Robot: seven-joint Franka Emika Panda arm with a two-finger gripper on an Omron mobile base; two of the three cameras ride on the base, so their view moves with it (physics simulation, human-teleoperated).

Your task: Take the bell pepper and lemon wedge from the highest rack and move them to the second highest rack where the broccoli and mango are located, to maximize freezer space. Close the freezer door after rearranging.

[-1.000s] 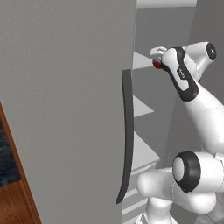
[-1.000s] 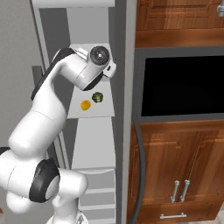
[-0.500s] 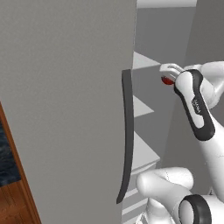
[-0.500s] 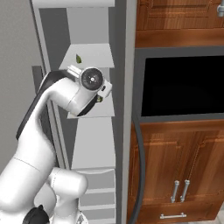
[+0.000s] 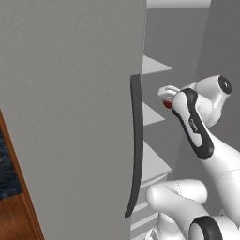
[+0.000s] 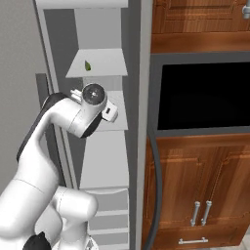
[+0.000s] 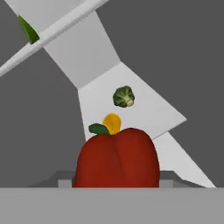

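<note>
Freezer door (image 5: 70, 117): tall plain grey panel at the left of the left base view, swung fully open toward the camera, its long dark handle (image 5: 136, 150) at the free edge. It stood open, presumably because the rearranging was unfinished and the arm needed room to reach the racks.

Top rack (image 6: 105, 68): highest white shelf in the right base view. One small olive-green piece, the lemon wedge (image 6: 88, 65), lay near its front left edge, not yet collected. In the hand view the same piece sat at the upper left, on the front edge of that shelf.

Gripper (image 5: 168, 97): in front of the open freezer, at about the level of the second rack (image 7: 144, 113). The jaws stood partly apart, closed on the bell pepper (image 7: 117, 157); the fingertips themselves were hidden behind it in the hand view. The pepper was red and glossy, close against the camera, low in the frame, and a sliver of red showed at the hand in the left base view. It was judged to be carried clear of the shelf so it could be set down without nudging what lay there.

Second rack, contents: a yellow-orange mango (image 7: 112, 122) just behind the pepper, toward the front edge, and a broccoli floret (image 7: 124, 96) further back near the shelf's middle. The bare space around them looked enough for the pepper.
</note>
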